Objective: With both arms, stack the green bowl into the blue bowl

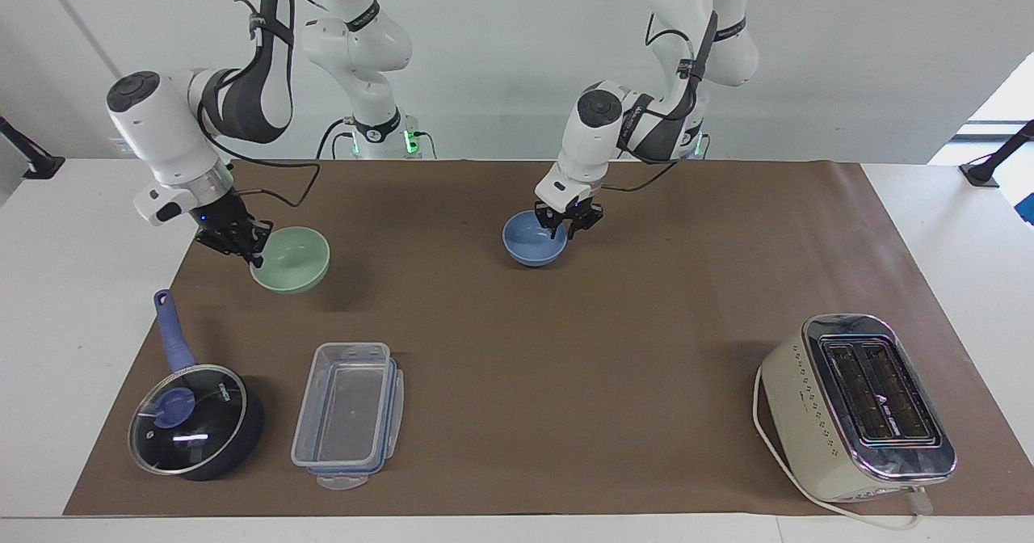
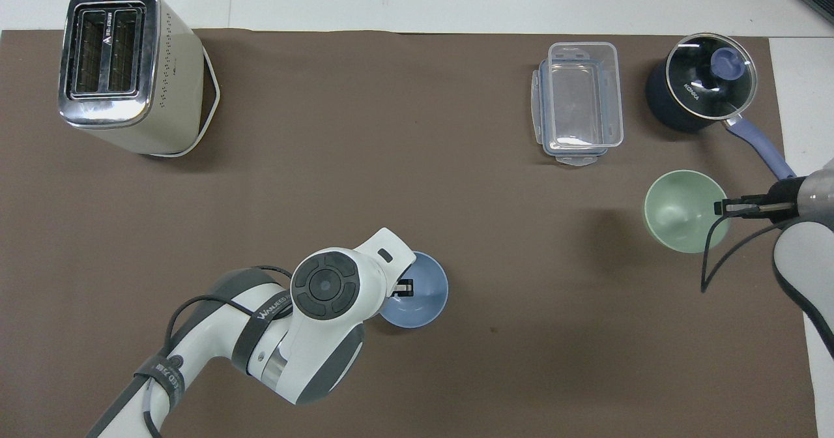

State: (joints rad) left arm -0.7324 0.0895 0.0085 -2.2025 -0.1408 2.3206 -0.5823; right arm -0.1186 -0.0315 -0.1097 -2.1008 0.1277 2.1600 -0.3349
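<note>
Green bowl [image 1: 291,260] is off the mat, rim pinched in my right gripper [image 1: 257,258], over the right arm's end of the table. Blue bowl [image 1: 534,238] sits on the brown mat [image 1: 565,349]; my left gripper [image 1: 568,227] straddles its rim, fingers parted.

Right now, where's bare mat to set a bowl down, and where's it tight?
Widest free patch: mid-mat between the blue bowl, toaster and clear plastic container. Also free between the blue bowl and lifted green bowl. Crowded at the right arm's end: container, saucepan and green bowl cluster there.
</note>
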